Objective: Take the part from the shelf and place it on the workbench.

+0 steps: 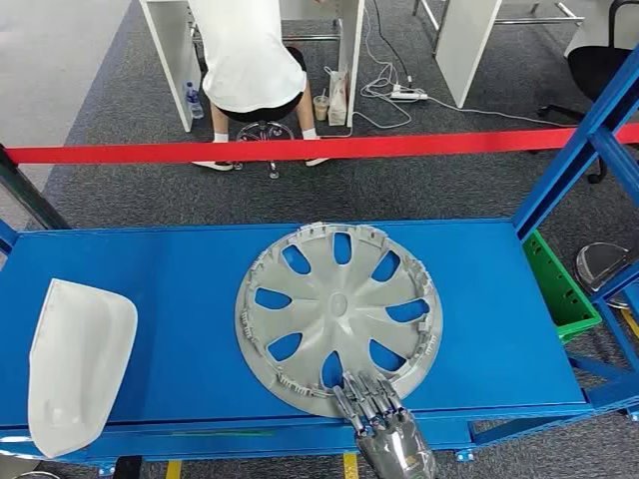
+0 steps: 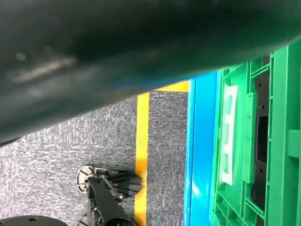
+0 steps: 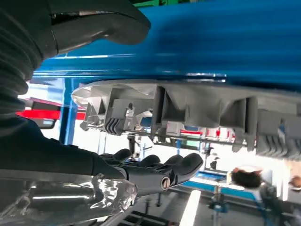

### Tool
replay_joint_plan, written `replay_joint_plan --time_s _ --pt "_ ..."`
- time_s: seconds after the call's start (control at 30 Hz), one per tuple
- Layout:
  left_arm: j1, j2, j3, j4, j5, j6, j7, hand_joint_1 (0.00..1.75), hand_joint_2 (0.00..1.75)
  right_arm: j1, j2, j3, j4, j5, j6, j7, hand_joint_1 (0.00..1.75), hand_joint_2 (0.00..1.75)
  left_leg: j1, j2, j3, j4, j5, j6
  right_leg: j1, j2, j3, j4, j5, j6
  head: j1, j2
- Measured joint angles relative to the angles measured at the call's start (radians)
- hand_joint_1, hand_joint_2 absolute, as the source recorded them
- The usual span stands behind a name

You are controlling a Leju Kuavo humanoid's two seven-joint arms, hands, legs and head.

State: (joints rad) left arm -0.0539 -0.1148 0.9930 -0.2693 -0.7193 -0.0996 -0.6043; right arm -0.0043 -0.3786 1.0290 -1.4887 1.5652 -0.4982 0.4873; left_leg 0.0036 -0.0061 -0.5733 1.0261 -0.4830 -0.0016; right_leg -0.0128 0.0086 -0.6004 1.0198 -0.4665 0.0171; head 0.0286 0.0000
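A grey wheel cover (image 1: 339, 304) lies flat in the middle of the blue shelf board (image 1: 189, 289). My right hand (image 1: 380, 419) reaches in from the near edge, its fingers spread over the cover's near rim. In the right wrist view the cover's ribbed rim (image 3: 199, 110) runs between the thumb (image 3: 103, 26) on the shelf side and the dark fingers (image 3: 170, 172) on the other, with a gap between rim and fingers. A dark blur (image 2: 106, 56) close to the left wrist camera may be my left hand; its fingers cannot be made out.
A white moulded part (image 1: 75, 359) lies at the shelf's left end. A green crate (image 1: 561, 289) sits low at the right beside blue frame posts (image 1: 580, 150). Beyond a red barrier tape (image 1: 302, 150) a person (image 1: 249, 60) sits at a desk. A yellow line (image 2: 142, 141) marks the carpet.
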Motion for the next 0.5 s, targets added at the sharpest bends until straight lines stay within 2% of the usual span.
replay_joint_plan --time_s 0.07,0.33,0.5 --pt "0.000 0.000 0.003 0.000 -0.002 -0.002 0.000 0.00 0.00 0.006 -0.007 -0.008 -0.013 -0.007 0.018 -0.019 0.00 1.75 0.000 0.000 0.000 0.000 0.000 0.000 0.000 0.000 0.000 0.000 0.000 0.000 0.000 0.000" --pt "0.001 0.000 0.011 0.000 -0.019 -0.021 -0.008 0.00 0.00 0.031 -0.034 -0.078 -0.082 -0.138 0.123 -0.196 0.00 1.75 0.002 0.001 0.000 0.000 0.000 0.000 0.002 0.001 -0.001 0.002 -0.001 0.000 0.000 0.000" --pt "0.000 0.000 0.015 0.000 -0.023 -0.026 -0.012 0.00 0.00 0.049 -0.034 -0.114 -0.097 -0.158 0.139 -0.234 0.00 1.75 0.003 0.001 0.000 0.000 0.000 0.000 0.002 0.001 -0.001 0.003 -0.001 0.000 0.000 0.000"
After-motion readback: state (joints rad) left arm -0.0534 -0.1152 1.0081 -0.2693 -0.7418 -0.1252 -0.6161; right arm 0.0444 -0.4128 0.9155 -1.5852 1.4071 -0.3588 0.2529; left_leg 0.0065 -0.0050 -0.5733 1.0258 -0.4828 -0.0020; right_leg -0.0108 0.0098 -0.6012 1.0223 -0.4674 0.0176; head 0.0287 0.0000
